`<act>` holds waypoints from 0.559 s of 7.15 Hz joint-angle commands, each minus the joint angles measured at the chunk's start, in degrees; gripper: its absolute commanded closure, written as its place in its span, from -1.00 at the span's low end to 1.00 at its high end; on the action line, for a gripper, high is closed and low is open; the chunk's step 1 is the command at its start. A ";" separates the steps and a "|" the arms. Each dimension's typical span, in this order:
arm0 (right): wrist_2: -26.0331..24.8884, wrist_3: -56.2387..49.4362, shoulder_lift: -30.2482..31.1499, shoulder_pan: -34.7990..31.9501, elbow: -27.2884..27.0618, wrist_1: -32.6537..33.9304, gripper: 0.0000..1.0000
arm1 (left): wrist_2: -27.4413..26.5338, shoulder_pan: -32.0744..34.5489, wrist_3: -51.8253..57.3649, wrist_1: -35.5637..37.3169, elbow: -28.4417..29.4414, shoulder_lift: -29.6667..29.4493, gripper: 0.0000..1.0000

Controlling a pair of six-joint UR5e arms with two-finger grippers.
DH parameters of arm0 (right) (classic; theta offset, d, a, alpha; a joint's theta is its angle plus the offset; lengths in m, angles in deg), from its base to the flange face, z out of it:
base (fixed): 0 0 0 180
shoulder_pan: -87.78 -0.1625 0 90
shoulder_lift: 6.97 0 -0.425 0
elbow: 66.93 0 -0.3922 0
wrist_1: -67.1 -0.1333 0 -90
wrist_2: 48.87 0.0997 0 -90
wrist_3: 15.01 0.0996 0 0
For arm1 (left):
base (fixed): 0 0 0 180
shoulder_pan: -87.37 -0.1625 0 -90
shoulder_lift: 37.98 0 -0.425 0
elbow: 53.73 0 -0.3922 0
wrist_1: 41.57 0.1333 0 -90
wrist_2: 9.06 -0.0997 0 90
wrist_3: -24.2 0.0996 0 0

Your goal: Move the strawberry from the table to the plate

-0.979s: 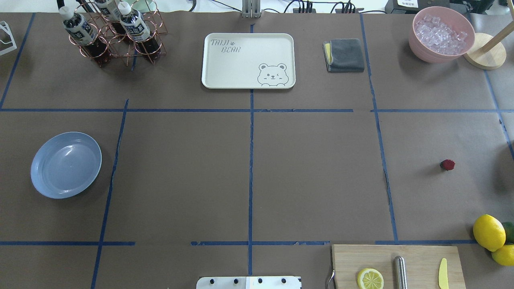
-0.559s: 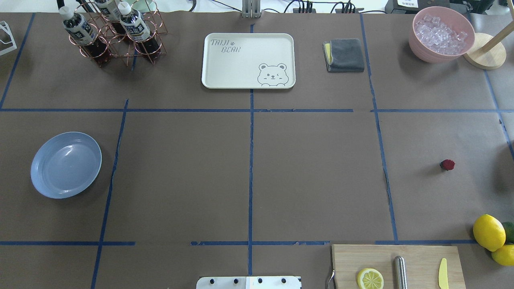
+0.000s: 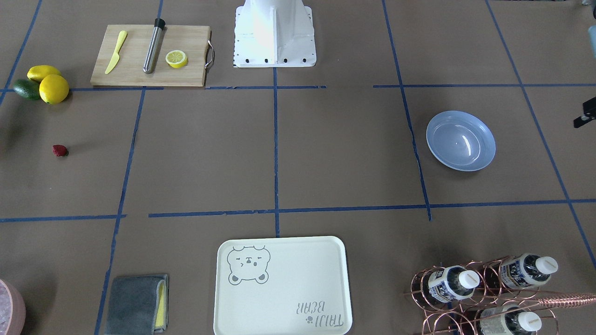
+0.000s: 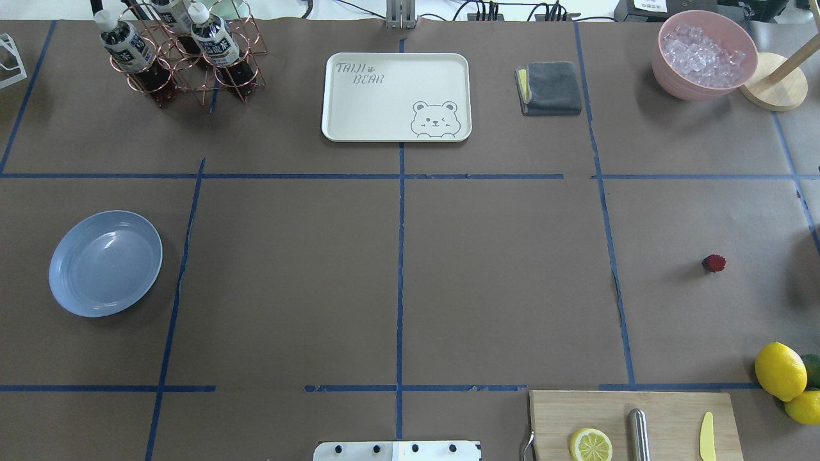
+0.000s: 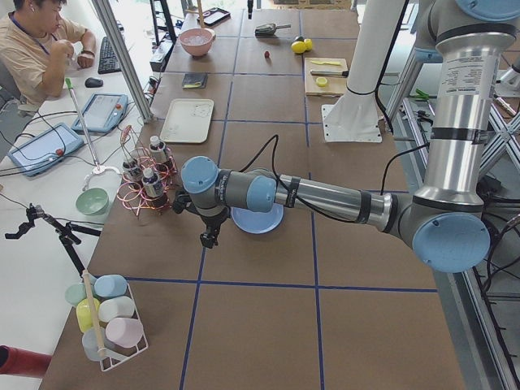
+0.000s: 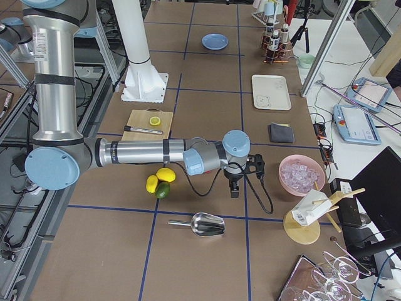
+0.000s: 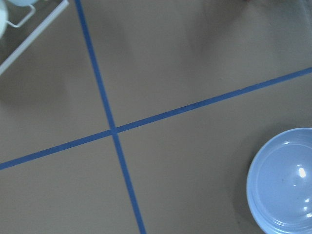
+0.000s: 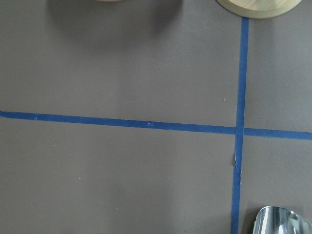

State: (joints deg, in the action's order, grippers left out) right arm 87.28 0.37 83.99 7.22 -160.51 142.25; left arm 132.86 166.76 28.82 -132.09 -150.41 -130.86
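The strawberry (image 4: 713, 262), small and dark red, lies alone on the table (image 4: 500, 282) at the right; it also shows in the front view (image 3: 59, 150). The light blue plate (image 4: 106, 263) sits empty at the left, and its rim shows in the left wrist view (image 7: 285, 180). The side views show the grippers. My left gripper (image 5: 210, 238) hangs high just beyond the plate (image 5: 258, 223). My right gripper (image 6: 234, 188) hangs well above the table near the pink bowl. I cannot tell whether either is open or shut.
Two lemons (image 4: 780, 370) and an avocado lie near a cutting board (image 4: 634, 422) at the right front. A cream bear tray (image 4: 396, 96), bottle rack (image 4: 182, 54), grey cloth (image 4: 549, 88) and bowl of ice (image 4: 703, 54) line the far edge. A metal scoop (image 6: 200, 224) lies beyond the lemons.
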 commanded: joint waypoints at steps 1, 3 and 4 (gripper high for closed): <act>-0.01 0.17 0.00 1.02 -0.38 -0.09 -1.00 | 0.11 -10.26 -13.34 -13.03 4.80 0.07 -0.99; -0.01 0.00 0.00 1.37 -0.81 -0.09 -1.00 | -0.25 -13.45 -18.13 -23.63 11.06 -0.02 -0.99; -0.36 0.00 0.00 1.72 -1.69 -0.01 -1.00 | -0.33 -15.56 -21.37 -23.74 11.08 -0.11 -0.95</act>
State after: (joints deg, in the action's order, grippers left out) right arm 87.19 0.36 83.99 8.55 -161.45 142.18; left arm 132.66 153.65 11.13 -153.76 -140.39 -130.88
